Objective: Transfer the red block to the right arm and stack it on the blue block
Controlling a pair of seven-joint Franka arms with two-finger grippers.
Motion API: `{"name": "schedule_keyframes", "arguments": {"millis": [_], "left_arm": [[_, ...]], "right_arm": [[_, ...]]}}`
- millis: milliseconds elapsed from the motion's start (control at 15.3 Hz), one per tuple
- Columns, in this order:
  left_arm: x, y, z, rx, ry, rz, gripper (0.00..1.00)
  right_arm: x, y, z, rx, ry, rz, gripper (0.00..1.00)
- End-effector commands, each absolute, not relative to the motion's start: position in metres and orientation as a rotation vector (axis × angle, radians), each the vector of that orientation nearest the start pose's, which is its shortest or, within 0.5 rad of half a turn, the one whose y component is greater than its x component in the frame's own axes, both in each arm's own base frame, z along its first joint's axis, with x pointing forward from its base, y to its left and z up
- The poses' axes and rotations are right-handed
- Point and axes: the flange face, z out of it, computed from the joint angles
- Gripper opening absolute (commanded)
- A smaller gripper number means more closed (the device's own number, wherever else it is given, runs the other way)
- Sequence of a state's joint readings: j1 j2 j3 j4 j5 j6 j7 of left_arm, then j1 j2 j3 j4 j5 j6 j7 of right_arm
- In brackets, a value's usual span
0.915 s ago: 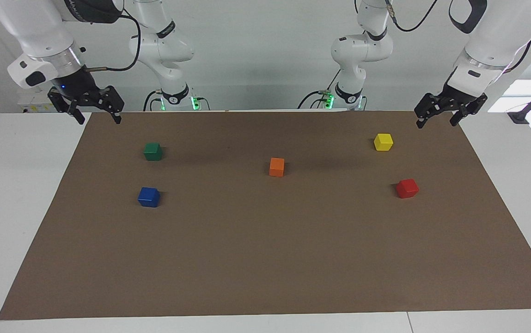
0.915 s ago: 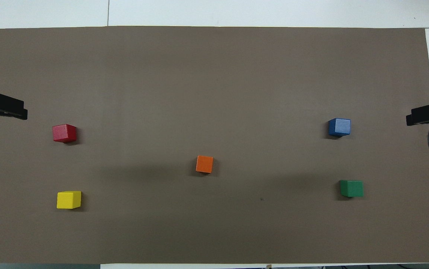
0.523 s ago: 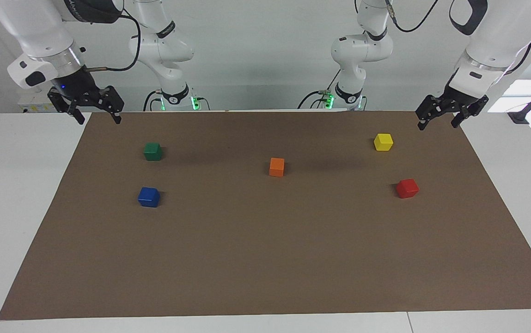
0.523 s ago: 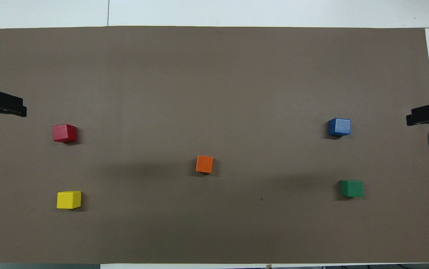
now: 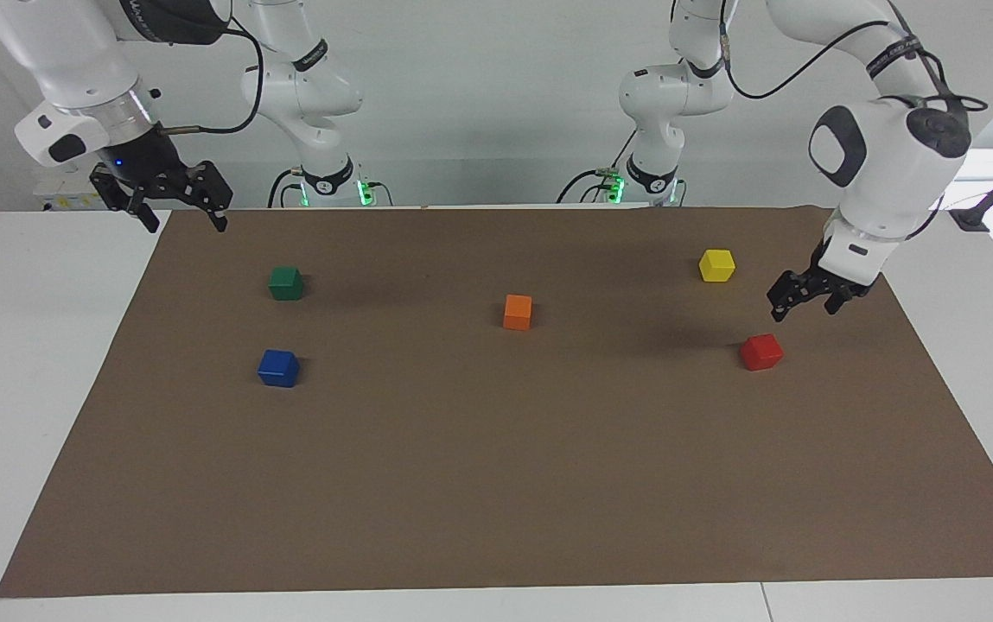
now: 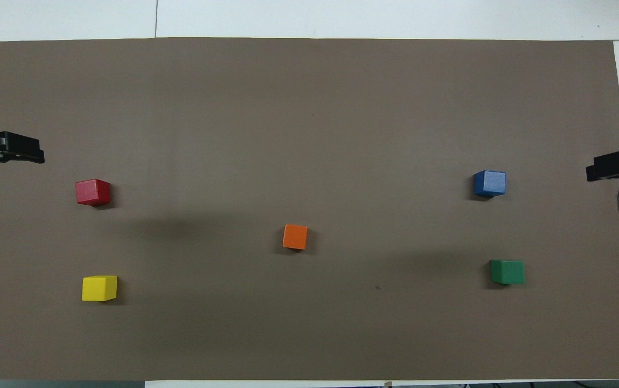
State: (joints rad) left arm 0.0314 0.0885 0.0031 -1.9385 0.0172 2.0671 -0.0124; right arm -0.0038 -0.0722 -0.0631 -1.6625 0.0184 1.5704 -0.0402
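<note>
About level with the blue block, my right gripper (image 5: 178, 214) waited up in the air over the table's edge at the right arm's end, jaws spread, nothing in them. The yellow block (image 5: 716, 264) and green block (image 5: 285, 282) lay closest to the robots, one toward each end of the brown mat (image 5: 496, 484). The orange block (image 5: 517, 311) sat a little farther out, mid-mat.

My left gripper (image 5: 803, 301) hung low over the mat at the left arm's end, beside the red block (image 5: 760, 352), fingers apart and empty. It was close to the red block but not over it and not touching it.

Farthest out lay the red block, toward the left arm's end, and the blue block (image 5: 278, 367), toward the right arm's end, well apart from each other. Both sat flat on the mat, untouched.

Step in hand, as I judged it: the approach for the first pick. Nothing grasped, no handover begun. The next move called for bringing the open fingers over the red block, squaring them to its faces, then descending.

Little stood in the way. The yellow block was near the left arm's path; the orange block sat about where a handover would cross.
</note>
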Motion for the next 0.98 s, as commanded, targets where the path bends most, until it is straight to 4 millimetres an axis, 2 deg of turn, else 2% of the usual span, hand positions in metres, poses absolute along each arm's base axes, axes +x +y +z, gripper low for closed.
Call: {"name": "schedule_keyframes", "arguments": {"millis": [0, 196, 327, 457, 719, 915], "left_arm": [[0.588, 0.019, 0.408, -3.112, -0.024, -0.035, 1.00], [0.588, 0.040, 0.396, -3.104, -0.035, -0.057, 1.00], [0.586, 0.045, 0.384, -3.103, -0.036, -0.071, 1.00], [0.579, 0.046, 0.365, -3.103, -0.053, -0.067, 1.00], [0.570, 0.044, 0.342, -3.105, -0.056, -0.062, 1.00], [0.570, 0.044, 0.331, -3.104, -0.064, -0.057, 1.00]], "right_arm": [[0.520, -0.027, 0.592, -3.005, 0.050, 0.071, 1.00], [0.520, -0.016, 0.545, -2.875, 0.073, 0.106, 1.00], [0.522, -0.009, 0.517, -2.787, 0.028, 0.111, 1.00], [0.528, -0.002, 0.494, -2.677, 0.039, 0.135, 1.00], [0.532, 0.008, 0.450, -2.475, 0.032, 0.136, 1.00], [0.531, 0.021, 0.430, -2.295, 0.090, 0.115, 1.00]]}}
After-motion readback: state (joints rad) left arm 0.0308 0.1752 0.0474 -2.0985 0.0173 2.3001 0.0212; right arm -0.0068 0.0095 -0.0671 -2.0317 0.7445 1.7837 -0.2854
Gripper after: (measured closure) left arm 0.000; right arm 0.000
